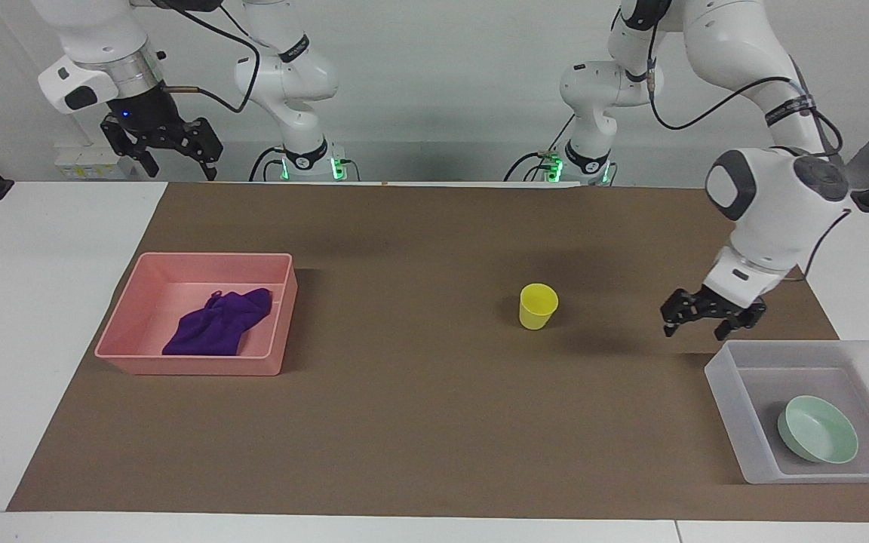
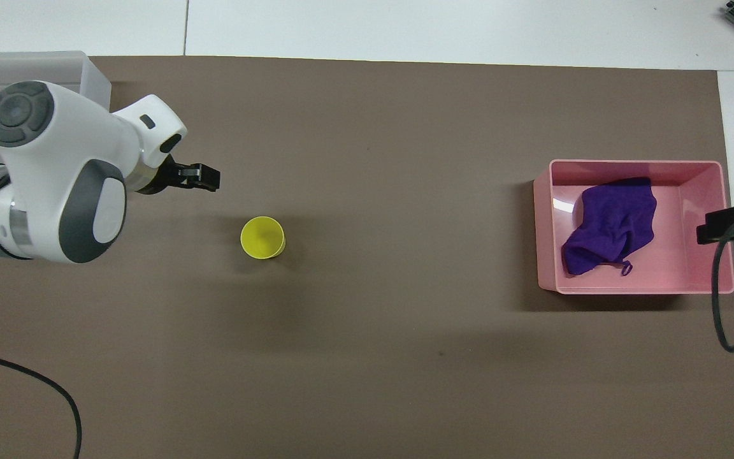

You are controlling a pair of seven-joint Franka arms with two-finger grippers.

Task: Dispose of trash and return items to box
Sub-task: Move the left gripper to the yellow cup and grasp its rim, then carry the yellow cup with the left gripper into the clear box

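The yellow cup stands upright on the brown mat near the middle, also in the overhead view. The mint-green bowl lies in the frosted box at the left arm's end; my arm hides the bowl in the overhead view, where the far side of the box still shows. The purple cloth lies in the pink bin. My left gripper is open and empty, up over the mat between the box and the cup. My right gripper is open and empty, waiting high up.
The pink bin stands at the right arm's end of the mat. The right gripper hangs over that bin's outer rim, with a black cable beside it. White table top surrounds the brown mat.
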